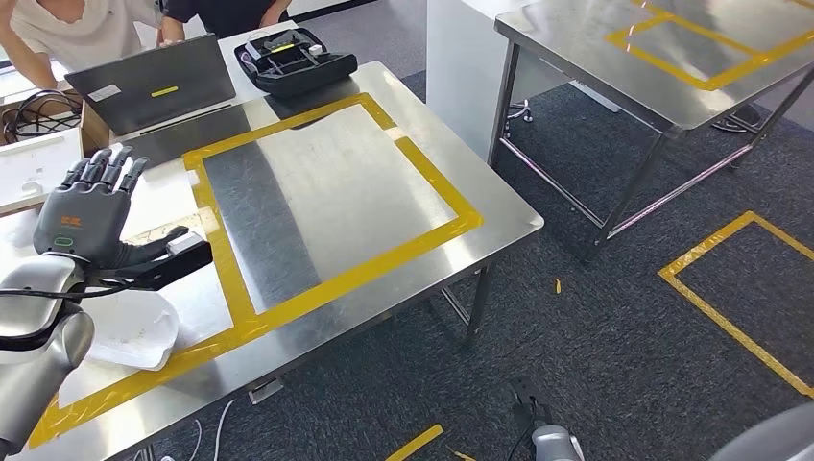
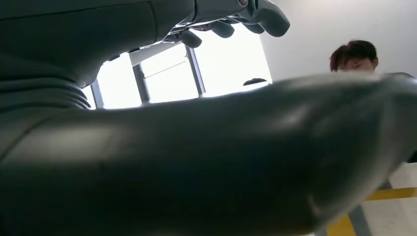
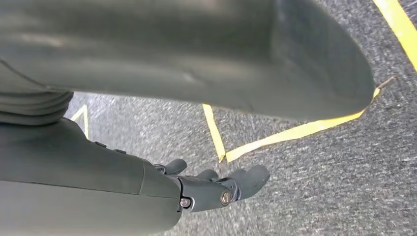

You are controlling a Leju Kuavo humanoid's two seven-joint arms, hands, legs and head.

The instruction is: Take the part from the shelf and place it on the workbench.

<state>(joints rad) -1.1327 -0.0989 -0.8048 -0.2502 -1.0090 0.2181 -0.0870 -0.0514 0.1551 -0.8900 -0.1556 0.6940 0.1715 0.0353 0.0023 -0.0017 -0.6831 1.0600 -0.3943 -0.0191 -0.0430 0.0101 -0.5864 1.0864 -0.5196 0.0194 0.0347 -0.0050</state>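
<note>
Judging where the part lies is not possible from these views; nothing that either hand touches can be told as it. The left hand (image 1: 82, 216) is raised at about 9 o'clock over the workbench (image 1: 326, 182), released, its dark matte fingers straight and fanned upward and the thick thumb stuck out sideways; in the left wrist view the smooth rounded grey thumb (image 2: 221, 157) and the fingers (image 2: 221, 27) stand well apart with nothing between them. A dark blocky piece (image 1: 187, 257) with a small white patch juts out just below the thumb, and I cannot tell what it is. Beneath the silver forearm, at 8 o'clock, a shallow white dish (image 1: 134, 331) lies on the steel. The workbench top is brushed stainless steel, streaked with light and dark bands, and a rectangle of yellow tape (image 1: 432, 235) frames its middle. At 11 o'clock a grey laptop (image 1: 154, 91) stands with its lid towards the camera, and at 12 o'clock an open black zip case (image 1: 298, 62) sits at the far edge; two people (image 1: 77, 29) lean in behind them. A second steel table (image 1: 595, 48), also taped in yellow, stands at 2 o'clock on thin legs. The right hand (image 3: 216, 187) hangs released above coarse dark grey carpet (image 1: 595, 355), fingers loosely extended and holding nothing, near yellow floor tape (image 1: 730, 317).
</note>
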